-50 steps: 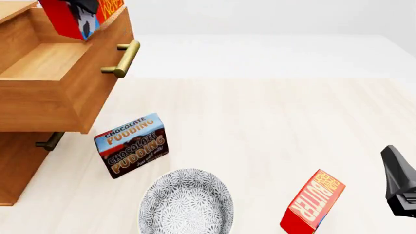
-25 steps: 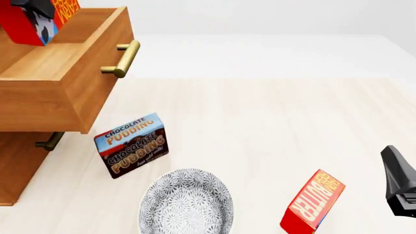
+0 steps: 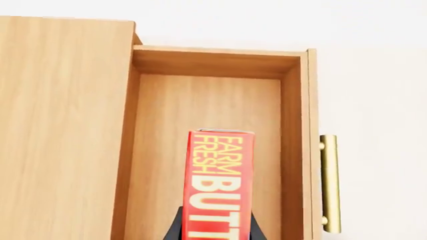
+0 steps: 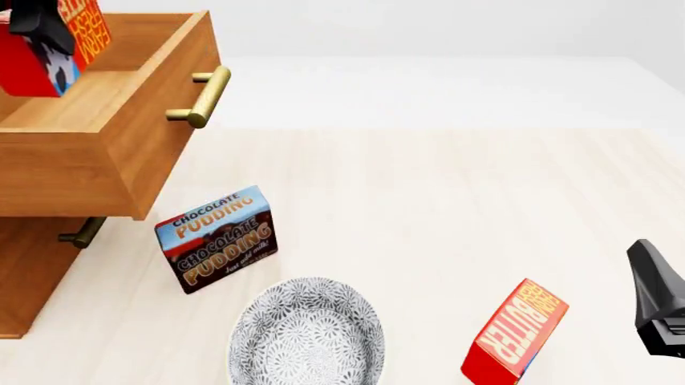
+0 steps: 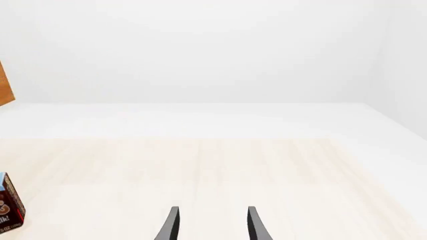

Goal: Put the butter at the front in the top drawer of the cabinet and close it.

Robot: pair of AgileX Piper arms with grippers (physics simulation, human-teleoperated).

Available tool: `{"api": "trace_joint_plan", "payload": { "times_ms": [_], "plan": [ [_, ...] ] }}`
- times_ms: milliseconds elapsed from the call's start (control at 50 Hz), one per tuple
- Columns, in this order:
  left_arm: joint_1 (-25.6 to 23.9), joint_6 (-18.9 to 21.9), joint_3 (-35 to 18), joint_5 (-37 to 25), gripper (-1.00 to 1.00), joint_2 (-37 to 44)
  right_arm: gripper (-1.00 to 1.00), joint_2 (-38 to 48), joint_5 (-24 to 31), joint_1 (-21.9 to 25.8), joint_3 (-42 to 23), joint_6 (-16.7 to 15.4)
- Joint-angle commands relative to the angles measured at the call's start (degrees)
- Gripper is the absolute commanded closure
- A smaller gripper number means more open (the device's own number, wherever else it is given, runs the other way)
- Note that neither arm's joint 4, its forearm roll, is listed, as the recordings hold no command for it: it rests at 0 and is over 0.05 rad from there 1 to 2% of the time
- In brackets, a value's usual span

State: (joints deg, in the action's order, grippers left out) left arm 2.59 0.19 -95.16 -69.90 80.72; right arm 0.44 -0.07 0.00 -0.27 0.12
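Note:
My left gripper [image 4: 43,18] is shut on a red butter [image 4: 48,48] carton and holds it in the air over the open top drawer [image 4: 118,136] of the cabinet [image 4: 27,273]. In the left wrist view the butter [image 3: 219,185] stands on end between the fingers of the left gripper [image 3: 215,234], above the bare drawer [image 3: 207,115] floor. A twin butter carton [image 4: 514,333] leans on the table at the front right. Just right of it, my right gripper [image 4: 658,297] hangs open; the right wrist view shows the right gripper [image 5: 212,225] with nothing between its fingers.
The drawer's brass handle [image 4: 204,96] sticks out toward the table. A Chocolate Pudding box [image 4: 217,239] stands in front of the cabinet, near a lower drawer handle [image 4: 80,233]. A patterned grey bowl [image 4: 307,333] sits at the front centre.
The left gripper has carried the butter leftward and slightly down, from near the drawer's front panel to deeper over the drawer. The right arm has stayed still.

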Motion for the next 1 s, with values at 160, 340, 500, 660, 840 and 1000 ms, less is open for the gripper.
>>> {"api": "trace_joint_plan", "payload": {
  "times_ms": [160,340,500,660,840,1000],
  "plan": [
    [1.92,0.53,-0.91,0.0,1.0,2.84,-1.0,-0.07,0.01,0.0,0.05,-0.05],
    [2.12,0.88,-1.23,0.0,1.0,5.48,-1.0,-0.07,0.0,0.01,0.05,-0.05],
    [2.28,0.97,-2.46,0.0,1.0,7.62,-1.0,-0.07,0.0,0.0,0.05,-0.03],
    [1.92,0.7,-3.64,0.0,1.0,9.79,-1.0,-0.07,0.0,0.0,0.05,-0.04],
    [1.43,-0.37,-5.34,0.01,1.0,11.61,-1.0,-0.07,0.0,0.0,0.05,-0.03],
    [1.2,-0.33,-6.22,0.02,1.0,13.18,-1.0,-0.06,0.01,0.01,0.05,-0.04]
  ]
}}
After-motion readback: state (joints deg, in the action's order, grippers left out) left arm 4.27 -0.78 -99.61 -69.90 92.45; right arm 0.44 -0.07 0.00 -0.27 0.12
